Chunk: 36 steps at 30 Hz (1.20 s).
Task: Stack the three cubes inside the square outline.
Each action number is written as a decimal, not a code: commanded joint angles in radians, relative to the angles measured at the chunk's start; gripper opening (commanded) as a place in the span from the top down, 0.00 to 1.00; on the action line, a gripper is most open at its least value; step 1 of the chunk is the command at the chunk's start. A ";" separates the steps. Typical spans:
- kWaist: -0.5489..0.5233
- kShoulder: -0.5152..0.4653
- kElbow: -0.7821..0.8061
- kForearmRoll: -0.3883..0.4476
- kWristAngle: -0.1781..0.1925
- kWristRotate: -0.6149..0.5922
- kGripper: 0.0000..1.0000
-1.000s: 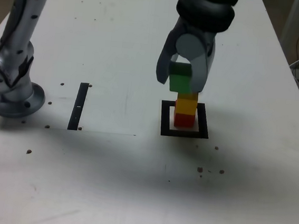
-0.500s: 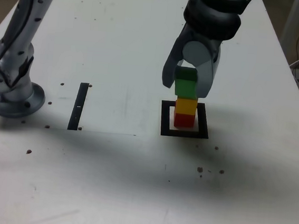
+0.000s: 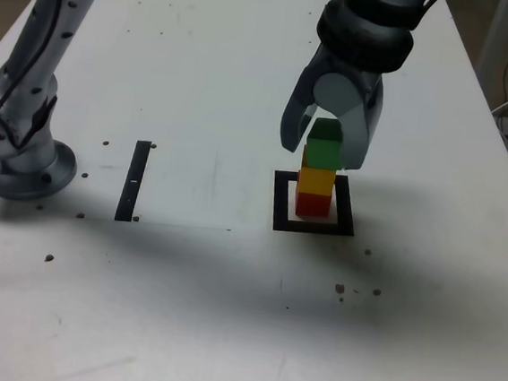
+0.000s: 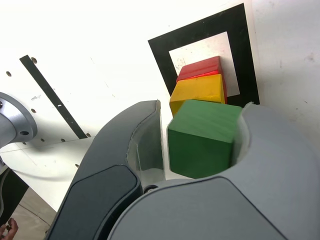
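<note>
The square outline [image 3: 280, 204] [image 4: 161, 56] holds a stack: the red cube [image 3: 312, 204] [image 4: 201, 68] at the bottom, the yellow cube [image 3: 317, 180] [image 4: 197, 93] on it, and the green cube [image 3: 322, 151] [image 4: 202, 139] resting on top. My gripper [image 3: 322, 157] [image 4: 201, 125] hangs around the green cube from above. In the wrist view a narrow gap of table shows between one finger [image 4: 145, 145] and the cube. The other finger [image 4: 260, 150] lies against or very close to it. The jaws stand slightly open.
A narrow black strip [image 3: 134, 182] [image 4: 50, 95] lies on the white table at the exterior view's left of the stack. The arm's grey base [image 3: 21, 164] [image 4: 11, 125] stands at the far left edge. Small dark specks dot the table.
The gripper has moved a little to the exterior view's right with the green cube, which now rests on the yellow one. The jaws have parted slightly.
</note>
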 commanded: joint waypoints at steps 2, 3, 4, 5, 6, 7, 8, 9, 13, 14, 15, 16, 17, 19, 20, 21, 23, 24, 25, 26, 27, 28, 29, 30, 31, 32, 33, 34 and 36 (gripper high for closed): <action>0.005 0.007 0.001 0.011 0.000 0.007 0.01; 0.005 0.007 0.002 0.011 0.001 0.008 0.01; 0.006 0.007 0.003 0.011 0.001 0.009 0.01; 0.006 0.007 0.005 0.011 0.001 0.010 0.01; 0.007 0.007 0.008 0.011 0.001 0.011 0.01; 0.007 0.007 0.011 0.011 0.001 0.011 0.01; 0.008 0.007 0.015 0.011 -0.001 0.011 0.01; 0.008 0.007 0.018 0.011 -0.002 0.011 0.01; 0.011 0.006 0.035 0.011 -0.008 0.012 0.01; 0.012 0.005 0.038 0.011 -0.008 0.012 0.01; 0.012 0.004 0.041 0.011 -0.008 0.012 0.01; 0.012 0.003 0.042 0.011 -0.008 0.012 0.01; 0.012 0.001 0.043 0.011 -0.008 0.012 0.01; 0.013 -0.002 0.043 0.011 -0.008 0.012 0.01; 0.013 -0.004 0.042 0.011 -0.007 0.012 0.01; 0.013 -0.006 0.039 0.011 -0.006 0.012 0.00; 0.013 -0.012 0.032 0.011 0.001 0.012 0.00; 0.013 -0.016 0.028 0.011 0.006 0.012 0.00; 0.013 -0.022 0.024 0.011 0.013 0.012 0.00; 0.013 -0.029 0.021 0.011 0.020 0.012 0.00; 0.013 -0.037 0.018 0.011 0.029 0.012 0.00; 0.013 -0.046 0.016 0.011 0.038 0.012 0.00; 0.013 -0.056 0.015 0.011 0.047 0.012 0.00; 0.013 -0.066 0.016 0.010 0.055 0.012 0.00; 0.013 -0.076 0.018 0.010 0.062 0.012 0.00; 0.013 -0.091 0.024 0.011 0.071 0.011 0.00; 0.013 -0.102 0.030 0.011 0.077 0.010 0.00; 0.013 -0.113 0.038 0.010 0.081 0.009 0.00; 0.013 -0.136 0.061 0.010 0.088 0.004 0.00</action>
